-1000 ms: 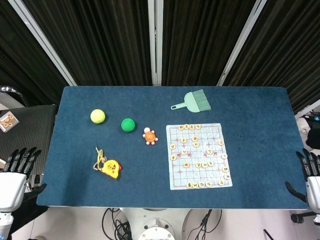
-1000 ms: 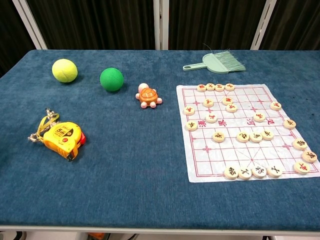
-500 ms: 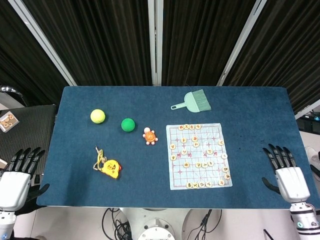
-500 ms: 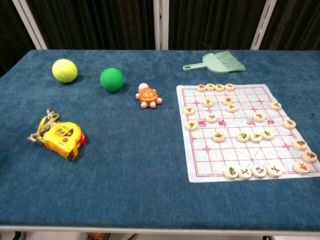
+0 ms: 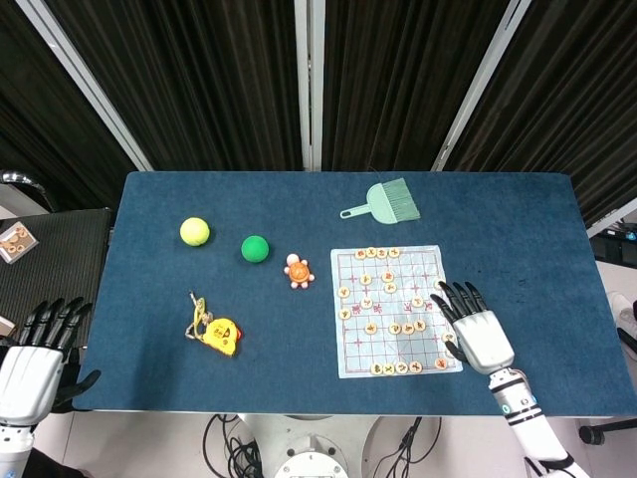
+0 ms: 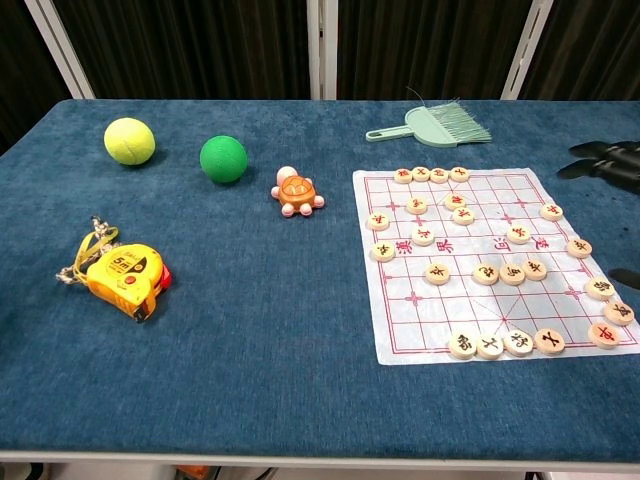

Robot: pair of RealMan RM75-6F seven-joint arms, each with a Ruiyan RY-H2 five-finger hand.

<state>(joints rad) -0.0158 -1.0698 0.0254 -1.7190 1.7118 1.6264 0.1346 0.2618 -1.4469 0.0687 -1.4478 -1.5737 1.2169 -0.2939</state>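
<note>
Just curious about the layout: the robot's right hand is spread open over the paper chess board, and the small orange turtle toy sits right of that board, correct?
Not quite. The head view shows the orange turtle toy left of the paper chess board; the right hand is spread open over the board's right edge.

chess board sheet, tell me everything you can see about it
The chess board sheet is a thin, pale, glossy square that looks like plastic or paper, printed with a red grid and red characters across its middle. It lies flat on the blue table, right of the toy turtle and in front of the green brush. Round pale pieces with red or dark markings are scattered over it, most near its edges. In the head view the right hand hovers over its right edge, fingers spread.
</note>
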